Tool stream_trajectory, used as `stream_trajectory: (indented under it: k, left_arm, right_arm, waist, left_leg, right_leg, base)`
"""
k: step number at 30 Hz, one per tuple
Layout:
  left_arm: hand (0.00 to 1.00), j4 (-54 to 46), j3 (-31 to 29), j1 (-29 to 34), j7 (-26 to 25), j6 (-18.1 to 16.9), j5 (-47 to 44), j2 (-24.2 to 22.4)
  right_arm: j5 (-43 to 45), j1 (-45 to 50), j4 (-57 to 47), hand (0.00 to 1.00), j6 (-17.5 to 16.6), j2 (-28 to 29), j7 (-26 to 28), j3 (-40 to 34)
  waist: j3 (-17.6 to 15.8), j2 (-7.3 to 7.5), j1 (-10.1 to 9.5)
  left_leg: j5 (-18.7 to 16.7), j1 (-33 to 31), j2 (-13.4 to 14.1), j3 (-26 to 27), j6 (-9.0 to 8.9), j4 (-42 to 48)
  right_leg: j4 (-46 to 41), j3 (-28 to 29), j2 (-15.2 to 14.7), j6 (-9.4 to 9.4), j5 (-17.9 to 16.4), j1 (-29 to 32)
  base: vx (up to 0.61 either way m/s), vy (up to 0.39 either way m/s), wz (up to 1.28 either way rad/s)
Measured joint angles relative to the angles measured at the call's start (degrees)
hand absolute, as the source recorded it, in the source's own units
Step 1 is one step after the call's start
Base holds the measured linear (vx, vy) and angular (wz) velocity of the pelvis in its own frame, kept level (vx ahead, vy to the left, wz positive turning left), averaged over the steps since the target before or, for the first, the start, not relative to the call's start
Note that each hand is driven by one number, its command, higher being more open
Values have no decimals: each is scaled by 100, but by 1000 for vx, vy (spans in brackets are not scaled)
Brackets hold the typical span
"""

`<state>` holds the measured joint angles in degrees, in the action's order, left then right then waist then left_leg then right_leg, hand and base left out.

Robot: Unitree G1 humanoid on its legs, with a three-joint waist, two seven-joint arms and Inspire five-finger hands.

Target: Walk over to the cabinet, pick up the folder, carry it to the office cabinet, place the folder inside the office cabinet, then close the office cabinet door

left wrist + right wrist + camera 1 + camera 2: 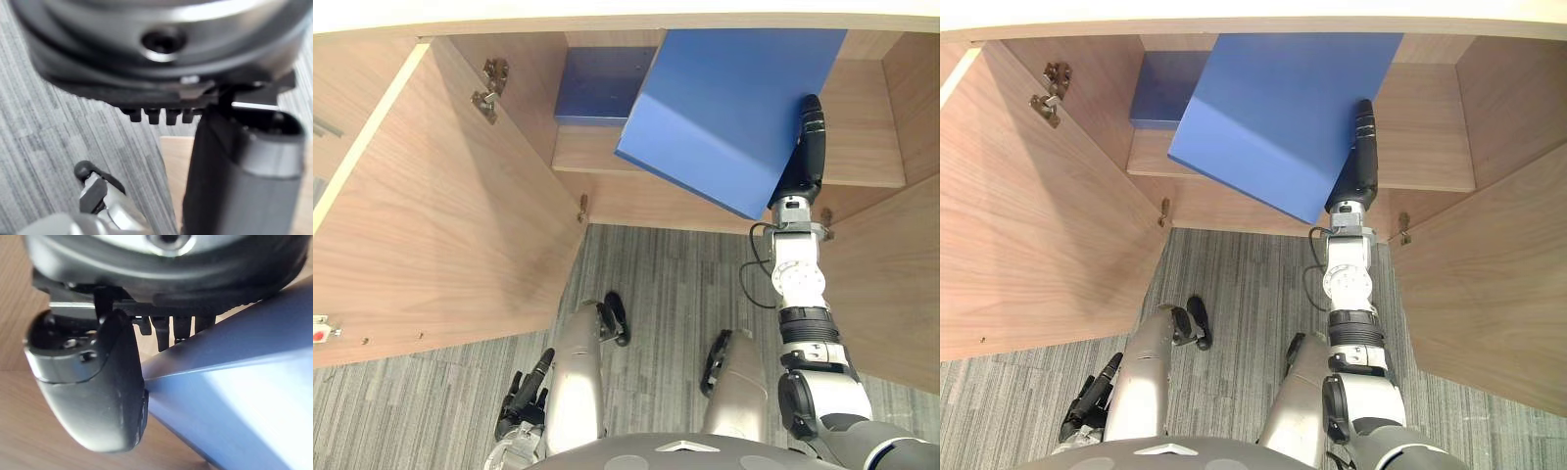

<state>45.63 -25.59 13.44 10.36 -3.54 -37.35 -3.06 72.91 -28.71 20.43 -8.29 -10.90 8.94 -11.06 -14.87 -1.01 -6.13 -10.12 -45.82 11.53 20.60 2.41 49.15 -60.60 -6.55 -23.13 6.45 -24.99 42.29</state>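
The folder (724, 108) hangs tilted inside the open cabinet (460, 196), its low corner jutting out past the shelf (862, 147). The right hand (808, 147) grips its right edge, fingers (166, 330) and thumb (98, 396) pinching it. A flat blue thing (597, 83) lies at the shelf's back left. The left hand (524, 392) hangs low over the carpet (666, 284), fingers loosely straight.
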Motion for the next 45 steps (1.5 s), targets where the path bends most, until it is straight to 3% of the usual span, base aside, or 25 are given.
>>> stream_trajectory:
  k: [5, 11, 23, 33, 45]
  left_arm:
    - [100, 7, 3, 8, -28, 6, -2, -1]
    - [100, 55, 3, 9, -205, 5, -31, 1]
    - [100, 124, -9, 3, -437, 28, -89, -15]
    - [100, 103, 6, -46, -525, 118, -142, -9]
    - [100, 96, 3, -105, -688, 169, -297, 20]
  right_arm:
    - [-22, -15, 23, 0, 0, 0, -164, -88]
    - [201, -688, 919, 0, -140, -21, -546, -604]
    - [676, -1850, 2268, 0, -353, -315, -1070, -1388]
    - [679, -2811, 2957, 0, -339, -958, -1705, -1586]
    - [679, -3990, 3079, 0, -479, -1564, -2278, -1889]
  waist:
    - [93, -14, -25]
    - [344, -91, -132]
    - [376, -163, -309]
    - [205, -407, -470]
    - [-187, -411, -487]
  left_leg:
    - [10, -105, -52, -20, -4, 29]
    - [76, -390, -126, -91, -3, 87]
    - [177, -752, -303, -304, -16, 161]
    - [310, -1129, -385, -360, -71, 234]
    - [230, -1627, -278, -476, -41, 831]
  right_leg:
    - [-85, 4, -72, 1, -8, 100]
    - [-204, -35, -158, 5, -9, 328]
    - [-512, -198, -368, 13, -134, 540]
    - [-788, -204, -491, -10, -204, 905]
    - [-1477, -98, -554, -71, -536, 1378]
  base:
    - [-22, 27, 7]
    - [-14, 44, 10]
    - [-22, 34, 14]
    - [-18, 43, 10]
    - [-35, 32, 4]
